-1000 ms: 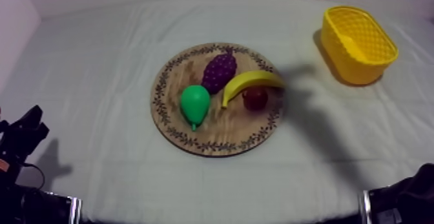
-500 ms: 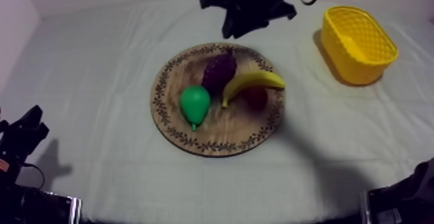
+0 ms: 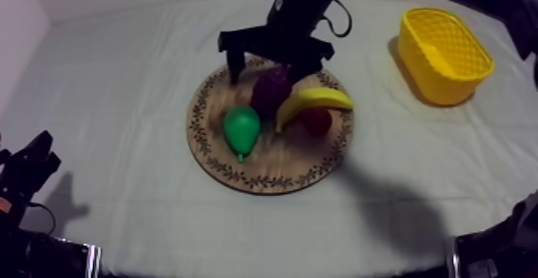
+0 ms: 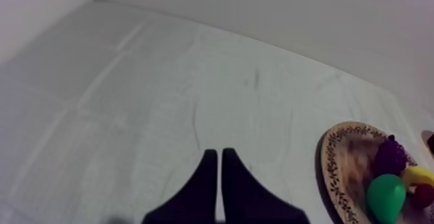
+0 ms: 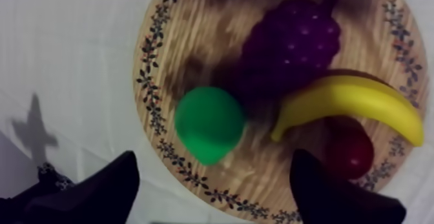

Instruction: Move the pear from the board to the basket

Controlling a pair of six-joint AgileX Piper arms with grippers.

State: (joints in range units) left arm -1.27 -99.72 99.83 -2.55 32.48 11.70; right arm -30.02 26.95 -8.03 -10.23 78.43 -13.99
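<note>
I'm reading no words, numbers, brands or labels anywhere right now. I'm picking out just a leafy pattern running round the rim of the wooden board [image 3: 272,169], and that is looking like ornament, not lettering.

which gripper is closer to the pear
Right. The right gripper hangs open over the far edge of the board, just beyond the pear. The left gripper sits shut well off to the board's left, far from the pear.

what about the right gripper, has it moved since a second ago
Yes, the right gripper came from behind the yellow basket to the wooden board, over its far rim.
</note>
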